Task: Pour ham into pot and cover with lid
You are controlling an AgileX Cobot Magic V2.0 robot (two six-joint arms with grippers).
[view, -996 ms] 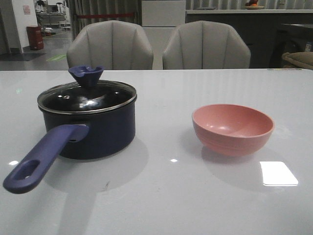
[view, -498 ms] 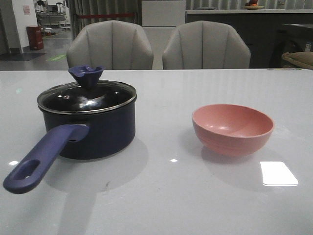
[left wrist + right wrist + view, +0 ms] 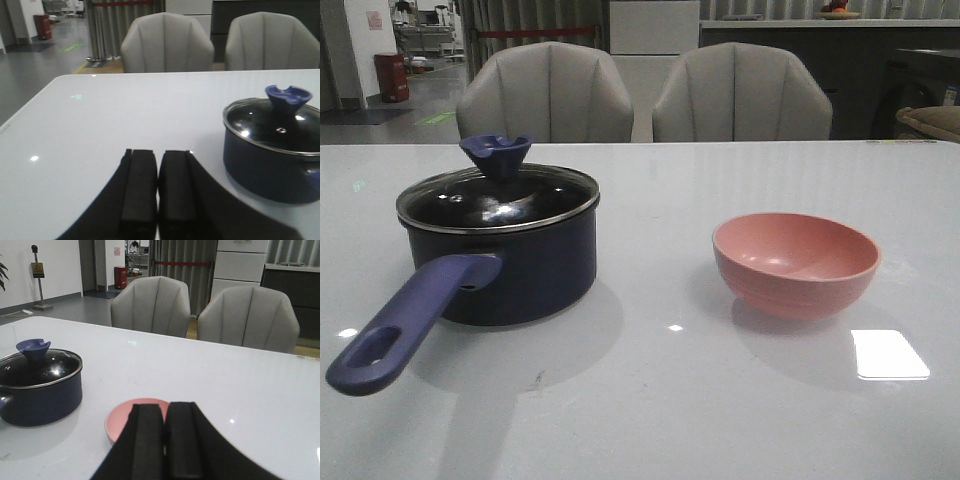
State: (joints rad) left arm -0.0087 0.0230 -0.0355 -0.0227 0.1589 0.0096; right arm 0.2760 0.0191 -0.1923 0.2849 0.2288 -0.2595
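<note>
The navy pot (image 3: 520,265) stands left of centre on the white table, its purple-blue handle (image 3: 405,325) pointing to the front left. The glass lid (image 3: 500,200) with its blue knob (image 3: 496,155) sits on the pot. The pot also shows in the left wrist view (image 3: 272,160) and the right wrist view (image 3: 40,390). The pink bowl (image 3: 795,262) stands at the right; no ham shows in it. No ham is in view anywhere. My left gripper (image 3: 158,152) is shut and empty, beside the pot. My right gripper (image 3: 166,406) is shut and empty, in front of the pink bowl (image 3: 127,417).
Two grey chairs (image 3: 545,95) (image 3: 740,95) stand behind the table's far edge. A bright light patch (image 3: 888,354) lies on the table at the front right of the bowl.
</note>
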